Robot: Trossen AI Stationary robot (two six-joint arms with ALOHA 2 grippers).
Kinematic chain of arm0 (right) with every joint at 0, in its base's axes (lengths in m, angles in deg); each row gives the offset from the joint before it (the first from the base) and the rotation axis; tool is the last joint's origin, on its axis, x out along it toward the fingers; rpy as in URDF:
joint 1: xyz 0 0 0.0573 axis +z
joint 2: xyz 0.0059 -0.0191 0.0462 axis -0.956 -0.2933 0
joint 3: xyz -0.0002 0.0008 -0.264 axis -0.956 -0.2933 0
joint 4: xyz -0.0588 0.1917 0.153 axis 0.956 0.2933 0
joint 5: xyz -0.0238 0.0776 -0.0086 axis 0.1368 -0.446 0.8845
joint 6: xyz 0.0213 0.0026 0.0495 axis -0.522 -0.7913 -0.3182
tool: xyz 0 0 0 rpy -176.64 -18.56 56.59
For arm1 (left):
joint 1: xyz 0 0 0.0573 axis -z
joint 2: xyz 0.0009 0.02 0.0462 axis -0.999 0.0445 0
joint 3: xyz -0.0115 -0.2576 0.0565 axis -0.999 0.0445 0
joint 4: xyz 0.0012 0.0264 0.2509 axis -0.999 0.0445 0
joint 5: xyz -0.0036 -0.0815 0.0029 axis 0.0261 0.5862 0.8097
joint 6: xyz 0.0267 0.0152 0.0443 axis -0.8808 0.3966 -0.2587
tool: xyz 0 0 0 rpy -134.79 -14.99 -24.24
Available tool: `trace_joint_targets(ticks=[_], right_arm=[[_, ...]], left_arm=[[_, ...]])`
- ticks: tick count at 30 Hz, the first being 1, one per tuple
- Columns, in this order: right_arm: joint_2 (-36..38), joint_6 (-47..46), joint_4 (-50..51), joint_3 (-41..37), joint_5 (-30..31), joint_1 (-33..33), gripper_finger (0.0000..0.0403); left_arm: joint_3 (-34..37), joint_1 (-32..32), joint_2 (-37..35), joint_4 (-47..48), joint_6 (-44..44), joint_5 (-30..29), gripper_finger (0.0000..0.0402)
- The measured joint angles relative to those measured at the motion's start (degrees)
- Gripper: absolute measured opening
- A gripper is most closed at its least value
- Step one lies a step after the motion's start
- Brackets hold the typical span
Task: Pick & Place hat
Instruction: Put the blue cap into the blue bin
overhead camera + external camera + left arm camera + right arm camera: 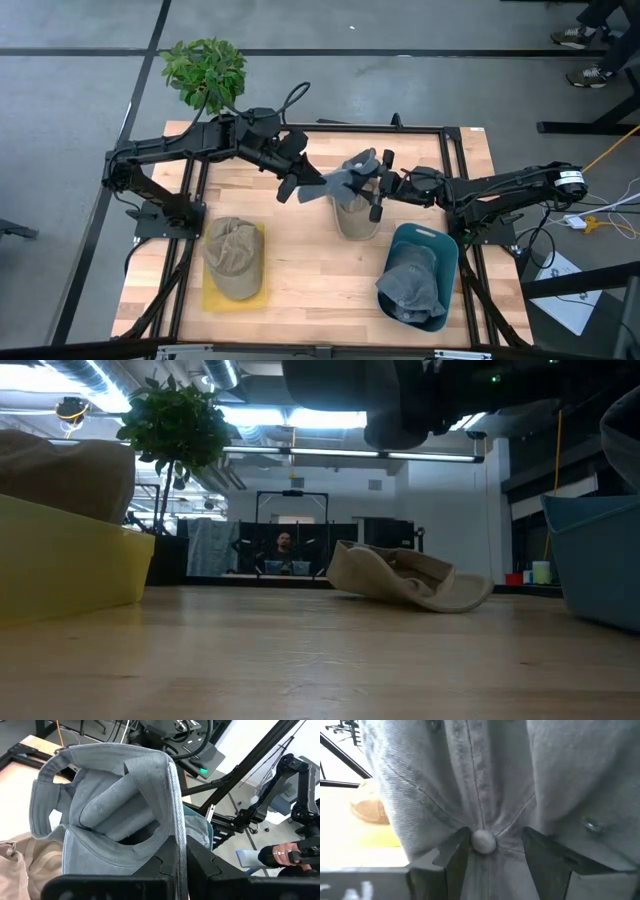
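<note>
Grey corduroy hat [350, 175] bunched, left gripper [318, 182] pinching its edge, right gripper [374, 185] fingers straddling its button.

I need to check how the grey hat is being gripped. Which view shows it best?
The left wrist view: the grey hat fills it, its edge pinched in shut jaws. The high view shows it small between both arms, the right wrist view only its crown button, the low view only a dark shape at its top edge.
</note>
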Motion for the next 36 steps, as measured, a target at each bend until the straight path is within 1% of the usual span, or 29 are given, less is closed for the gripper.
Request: trace_joint_targets(ticks=[2, 4, 6, 8, 9, 12, 15, 18, 22, 27, 30, 32, 36], right_arm=[[0.0, 0.1, 0.0, 0.0, 0.0, 0.0, 0.0175], [0.0, 0.6, 0.0, 0.0, 0.0, 0.0, 0.0149], [0.0, 1.3, -0.1, 0.0, 0.0, 0.0, 0.0105], [0.0, 1.4, -0.2, 0.0, 0.0, 0.0, 0.0050], [0.0, 1.5, -0.4, 0.0, 0.0, 0.0, 0.0032], [0.0, 1.6, -0.8, 0.0, 0.0, 0.0, 0.0031], [0.0, 1.5, -0.7, 0.0, -0.1, 0.0, 0.0043], [0.1, 1.5, -0.5, 0.0, -2.4, 0.0, 0.0037], [0.8, 0.9, 0.4, 0.0, -8.0, 0.0, 0.0033], [3.7, -3.5, 6.6, 0.0, -16.5, 0.0, 0.0033], [5.6, -6.5, 9.6, 0.0, -23.0, 0.0, 0.0033], [6.7, -8.1, 10.2, 0.0, -27.0, 0.0, 0.0033], [8.3, -10.3, 9.8, 0.0, -32.7, 0.0, 0.0033]], left_arm=[[0.0, 0.0, 0.0, -0.1, -0.1, 0.0, 0.0013], [0.0, 0.0, 0.0, -0.1, -0.1, 0.0, 0.0013], [0.0, 0.0, 0.0, -0.1, -0.1, 0.0, 0.0013], [0.0, 0.0, 0.0, -0.2, -0.1, 0.0, 0.0013], [0.0, 0.0, 0.0, -0.2, -0.1, 0.0, 0.0013], [0.0, 0.0, 0.0, 0.3, -0.2, 0.0, 0.0013], [0.0, 0.0, 0.0, 3.1, -0.3, 0.1, 0.0013], [0.0, -0.1, 0.0, 7.1, -0.9, 0.0, 0.0014], [0.0, -0.1, 0.0, 12.6, -2.4, -1.2, 0.0016], [0.0, -1.4, -0.8, 17.6, -3.2, -4.9, 0.0017], [-0.1, -2.8, -1.7, 18.1, -3.2, -6.5, 0.0017], [-0.1, -3.4, -2.4, 17.7, -3.2, -6.5, 0.0017], [-0.1, -3.6, -2.8, 17.4, -6.3, -6.3, 0.0021]])
